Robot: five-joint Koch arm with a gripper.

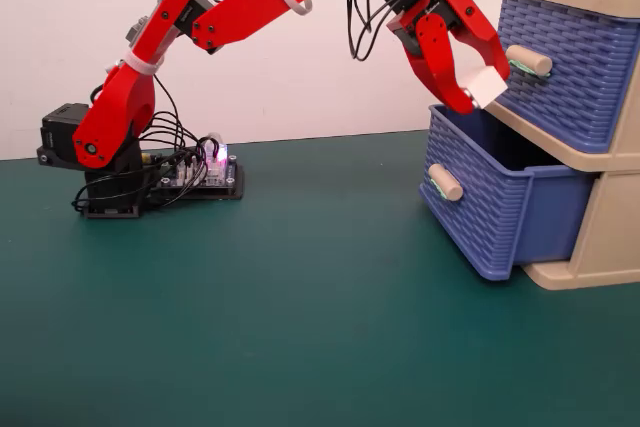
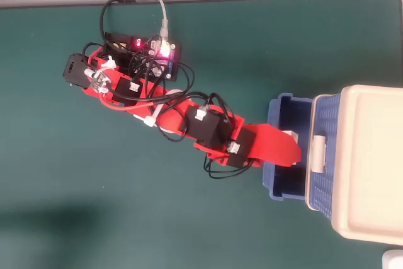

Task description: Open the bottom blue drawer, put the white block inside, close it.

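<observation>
White block (image 1: 486,87), small and plain, gripped above open bottom blue drawer (image 1: 485,202).

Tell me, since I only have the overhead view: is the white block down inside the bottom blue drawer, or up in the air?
Observer: Up in the air. The fixed view shows the end effector gripping the white block above the open bottom blue drawer.
Operator: How high against the cabinet?
Observer: About level with the lower part of the upper blue drawer, a little below its handle.
</observation>
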